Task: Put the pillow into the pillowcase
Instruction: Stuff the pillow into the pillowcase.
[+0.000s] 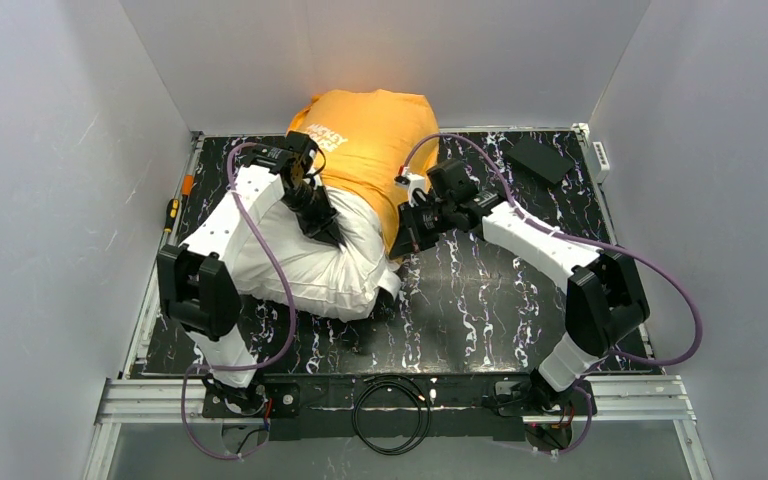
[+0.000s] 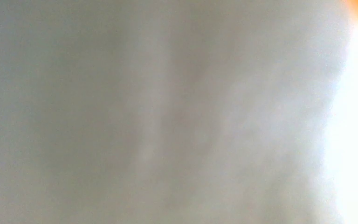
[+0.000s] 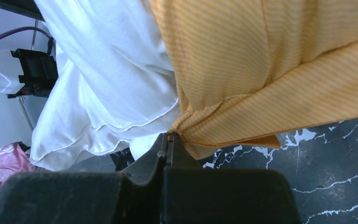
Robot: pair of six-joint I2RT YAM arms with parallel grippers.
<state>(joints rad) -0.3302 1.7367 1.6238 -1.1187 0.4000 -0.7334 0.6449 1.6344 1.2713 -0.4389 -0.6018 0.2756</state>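
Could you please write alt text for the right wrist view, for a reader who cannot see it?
The right pincer is shut on a bunched edge of the orange pillowcase, well above the black marbled table. To the left, the white pillow bulges out from under the case's edge, only partly covered.

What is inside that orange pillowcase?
The white pillow: its far end is tucked into the orange pillowcase, while the near end sticks out. The fabric hides how deep it reaches.
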